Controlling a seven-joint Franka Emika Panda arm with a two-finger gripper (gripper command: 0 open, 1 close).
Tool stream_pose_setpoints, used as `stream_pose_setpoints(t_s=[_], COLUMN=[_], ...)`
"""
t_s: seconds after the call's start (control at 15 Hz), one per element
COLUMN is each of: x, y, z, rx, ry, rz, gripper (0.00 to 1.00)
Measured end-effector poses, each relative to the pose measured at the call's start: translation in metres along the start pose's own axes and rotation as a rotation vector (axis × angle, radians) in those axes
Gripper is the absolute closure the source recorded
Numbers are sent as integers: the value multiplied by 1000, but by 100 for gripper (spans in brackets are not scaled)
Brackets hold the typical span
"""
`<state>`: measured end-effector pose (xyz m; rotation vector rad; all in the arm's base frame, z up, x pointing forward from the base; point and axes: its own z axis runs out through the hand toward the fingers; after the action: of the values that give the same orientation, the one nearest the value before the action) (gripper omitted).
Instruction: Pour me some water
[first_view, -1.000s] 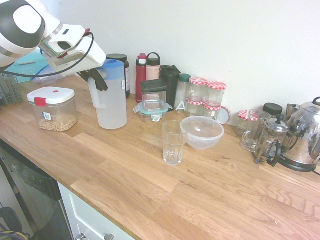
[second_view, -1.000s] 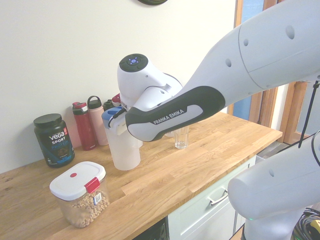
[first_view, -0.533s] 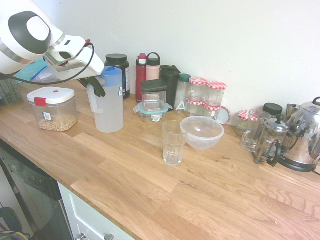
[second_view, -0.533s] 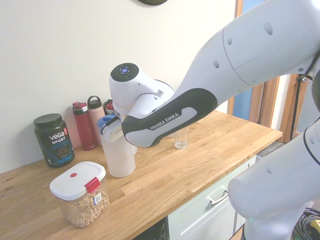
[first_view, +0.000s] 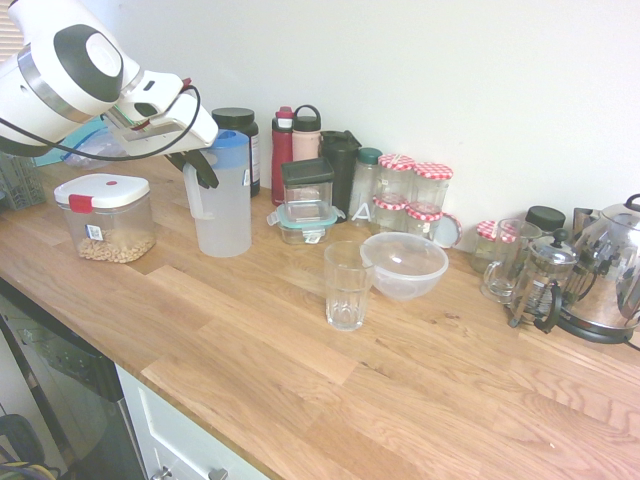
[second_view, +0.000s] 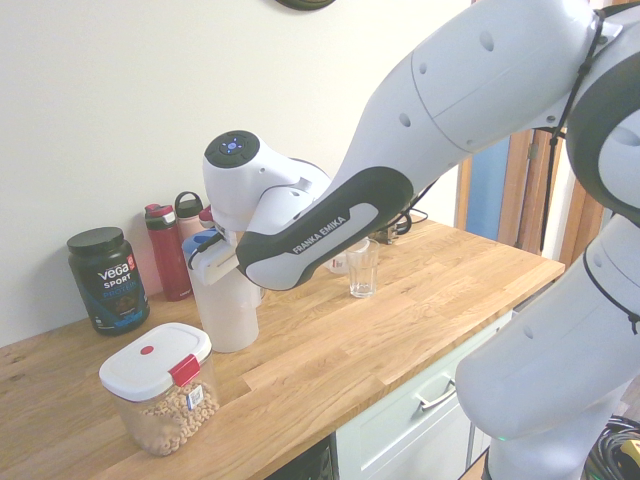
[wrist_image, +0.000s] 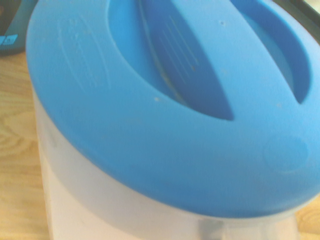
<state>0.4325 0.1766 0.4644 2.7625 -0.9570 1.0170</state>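
The tall frosted-white jug (first_view: 225, 210) with a blue lid (first_view: 228, 141) stands upright at the back left of the wooden counter (first_view: 300, 380). My gripper (first_view: 202, 172) is shut on its side handle (first_view: 194, 195). The water inside cannot be made out through the frosted wall. I cannot tell whether the jug's base touches the counter. A ribbed clear glass (first_view: 347, 285) stands empty to the right of the jug, apart from it. In the second exterior view the jug (second_view: 228, 315) is partly behind my arm and the glass (second_view: 363, 268) stands beyond it. The wrist view is filled by the blue lid (wrist_image: 175, 100).
A cereal box with a white lid (first_view: 103, 217) sits left of the jug. Bottles (first_view: 283, 150), a stacked clear container (first_view: 305, 200) and red-checked jars (first_view: 415, 195) line the wall behind. A clear bowl (first_view: 404, 264), a French press (first_view: 543, 280) and a steel kettle (first_view: 610, 270) stand further right.
My gripper has carried the upright jug a little way back toward the bottles, and the wrist has swung round. The glass has not moved.
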Motion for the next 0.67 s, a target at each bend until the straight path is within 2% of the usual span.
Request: stream_pose_setpoints(t_s=[0.67], x=[0], y=[-3], z=[-6], rx=[13], ry=[-47], rz=[-20], gripper=[0])
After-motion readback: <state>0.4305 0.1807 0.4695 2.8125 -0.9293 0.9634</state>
